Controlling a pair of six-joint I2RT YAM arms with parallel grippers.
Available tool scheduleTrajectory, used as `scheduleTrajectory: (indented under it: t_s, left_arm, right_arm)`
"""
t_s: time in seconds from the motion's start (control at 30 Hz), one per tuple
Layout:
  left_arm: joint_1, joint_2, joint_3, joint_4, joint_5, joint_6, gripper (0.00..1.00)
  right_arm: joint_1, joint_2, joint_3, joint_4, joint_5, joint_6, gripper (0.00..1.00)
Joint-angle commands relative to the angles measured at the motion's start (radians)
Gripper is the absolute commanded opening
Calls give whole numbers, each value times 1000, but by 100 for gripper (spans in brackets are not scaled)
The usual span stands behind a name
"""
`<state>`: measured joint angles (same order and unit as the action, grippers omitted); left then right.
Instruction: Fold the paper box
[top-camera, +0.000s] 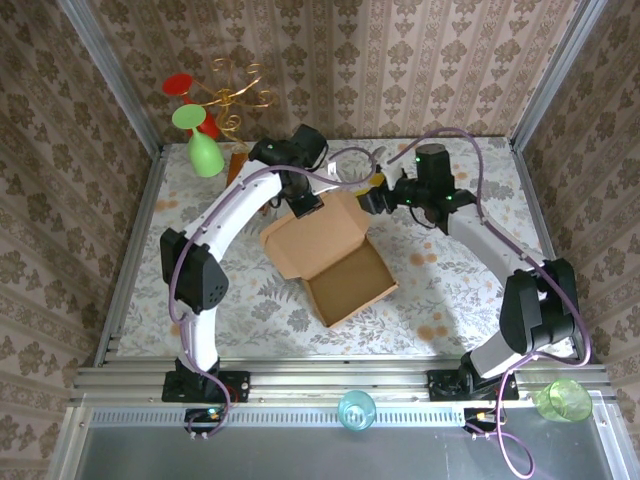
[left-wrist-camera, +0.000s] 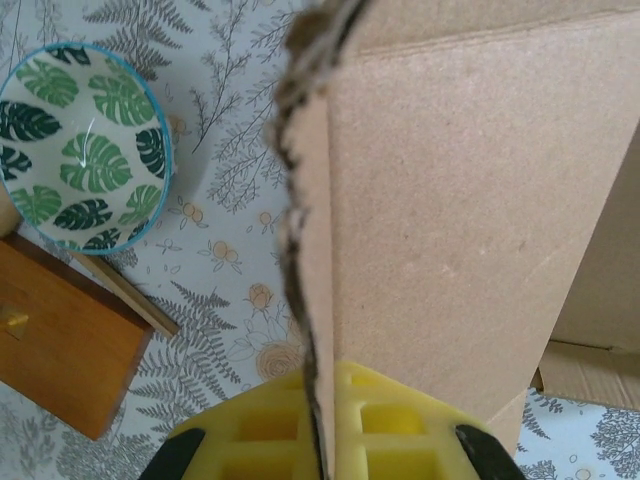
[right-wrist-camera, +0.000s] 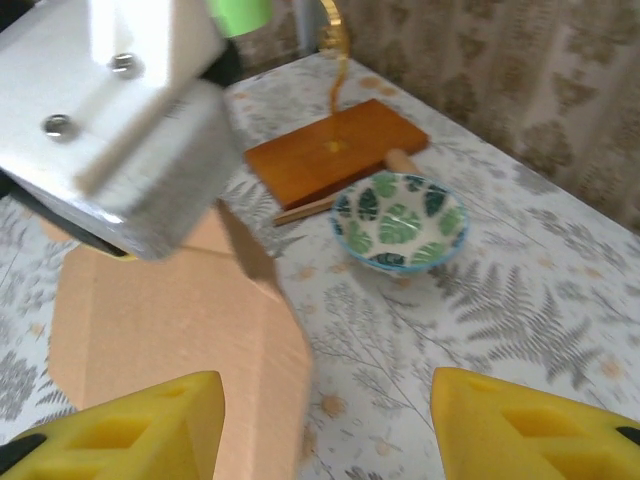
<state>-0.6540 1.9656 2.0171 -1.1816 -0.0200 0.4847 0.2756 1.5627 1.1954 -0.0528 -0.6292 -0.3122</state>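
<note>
Yellow-padded left gripper (left-wrist-camera: 322, 420) pinched tight on a raised flap of the plain light-brown cardboard paper box (top-camera: 330, 262), just beside the leaf-patterned ceramic bowl (right-wrist-camera: 400, 222). Right gripper (right-wrist-camera: 325, 425) parted, empty, close by that flap. Mid-fold; next, probably the right gripper taking the flap as the left lets go.

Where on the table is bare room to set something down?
Bare table lies in front of the paper box, and between it and the right arm. Crowded behind it: bowl, wooden board.

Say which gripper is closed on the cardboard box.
The left gripper: it clamps a flap of the light-brown cardboard box; the right gripper stands open.
</note>
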Motion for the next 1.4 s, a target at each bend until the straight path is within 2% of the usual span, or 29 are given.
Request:
scheduleTrajectory:
  t_s: [0.0,0.1,0.4,0.67,0.87,0.93,0.97,1.03,1.1,1.17,1.23,1.37]
  left_arm:
    - [-11,-50,8,-15,-22,63,0]
    - [-17,-48,12,-13,-30,66,0]
    - [-24,-42,26,4,-56,66,0]
    - [-31,-34,38,21,-76,55,0]
    - [-35,-43,33,60,-105,19,0]
    - [-32,-51,29,79,-112,-8,0]
    - [-30,-55,27,88,-115,-23,3]
    - [-22,-70,26,120,-146,-97,33]
    - [-2,-93,27,145,-151,-197,50]
    - [34,-133,7,168,-112,-314,55]
    - [89,-196,-59,206,-29,-432,55]
    - [166,-340,-275,315,110,-542,55]
  right_arm:
    - [24,34,40,-52,-23,-110,54]
    - [38,69,76,-111,-27,-118,49]
    - [48,120,103,-146,-18,-89,30]
    - [69,146,112,-141,-27,-48,16]
    - [73,150,118,-134,-37,-26,0]
    - [73,141,115,-134,-34,-25,0]
    - [73,134,112,-132,-25,-27,0]
    - [73,105,90,-105,33,-26,0]
    - [66,65,42,-31,110,-7,0]
    - [40,24,-19,73,146,36,0]
    - [-3,-10,-84,180,153,93,0]
    - [-69,-44,-154,274,128,157,0]
